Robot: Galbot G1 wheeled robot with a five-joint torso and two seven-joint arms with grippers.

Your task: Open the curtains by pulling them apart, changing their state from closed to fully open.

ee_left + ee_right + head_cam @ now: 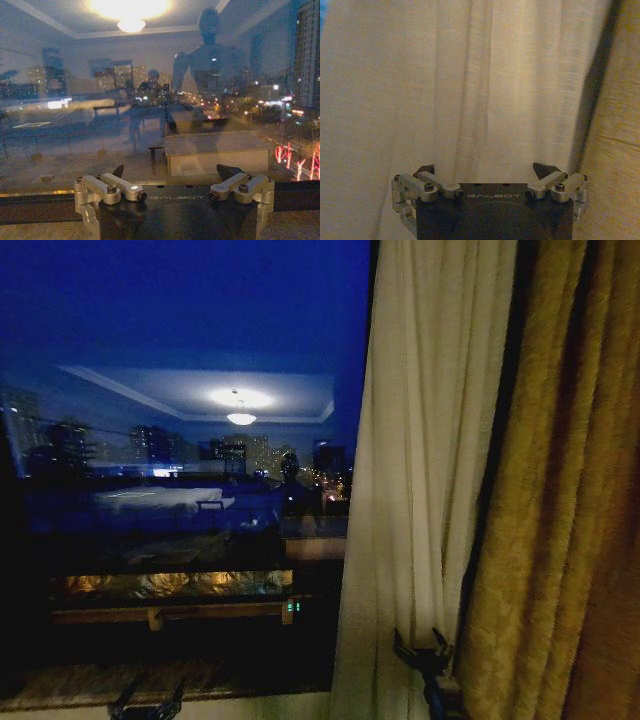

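A sheer cream-white curtain (420,440) hangs bunched in pleats at the right side of the window, its left edge leaving the dark glass (180,440) bare. Low in front of that panel is my right gripper (421,642), open and close to the seam with the golden drape. In the right wrist view the right gripper (485,170) stands open with the curtain (485,90) just beyond its fingertips and nothing between them. My left gripper (148,702) is low at the sill, open. The left wrist view has the left gripper (173,172) facing the glass (150,100).
A thick golden-brown drape (560,490) hangs right of the sheer panel, and it borders the right wrist view as the drape (615,150). A stone window sill (220,677) runs below the glass. The pane reflects the room's ceiling lamp (241,418).
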